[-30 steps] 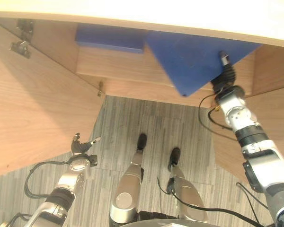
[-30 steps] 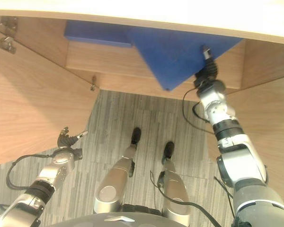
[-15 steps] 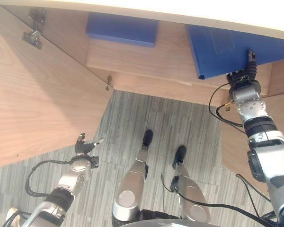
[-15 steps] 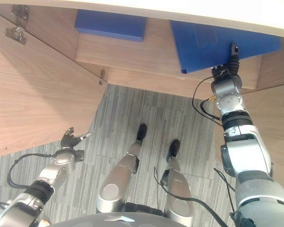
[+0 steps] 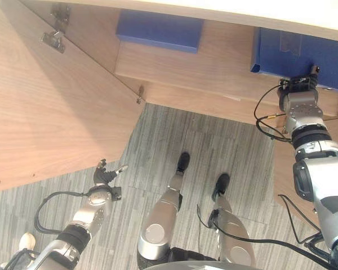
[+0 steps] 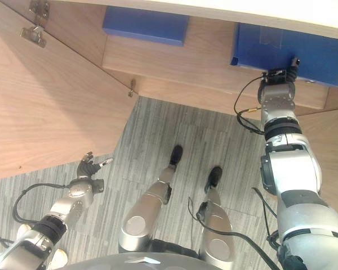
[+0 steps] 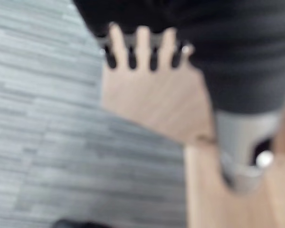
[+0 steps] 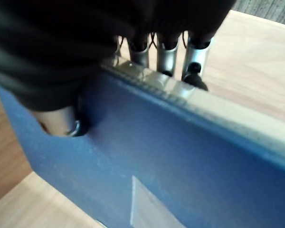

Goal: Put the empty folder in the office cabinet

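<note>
The blue folder (image 5: 302, 55) is face up and nearly flat at the right end of the wooden cabinet shelf (image 5: 214, 64). My right hand (image 5: 298, 93) holds it from the near side. In the right wrist view the fingers (image 8: 167, 56) curl over the folder's (image 8: 180, 161) pale edge and the thumb presses on its blue face. My left hand (image 5: 105, 178) hangs low at the left over the carpet, fingers relaxed and holding nothing; its fingers (image 7: 142, 45) also show in the left wrist view.
A second blue folder (image 5: 160, 31) lies further left on the same shelf. The cabinet's left door (image 5: 50, 112) stands wide open with hinges (image 5: 55, 38) near its top. A wooden side panel (image 6: 332, 140) is at the right. Grey striped carpet (image 5: 203, 152) lies below.
The folder has swung from a slanted pose into line with the shelf and gone rightward into the cabinet with my right hand. The camera has shifted too. The left hand stays low.
</note>
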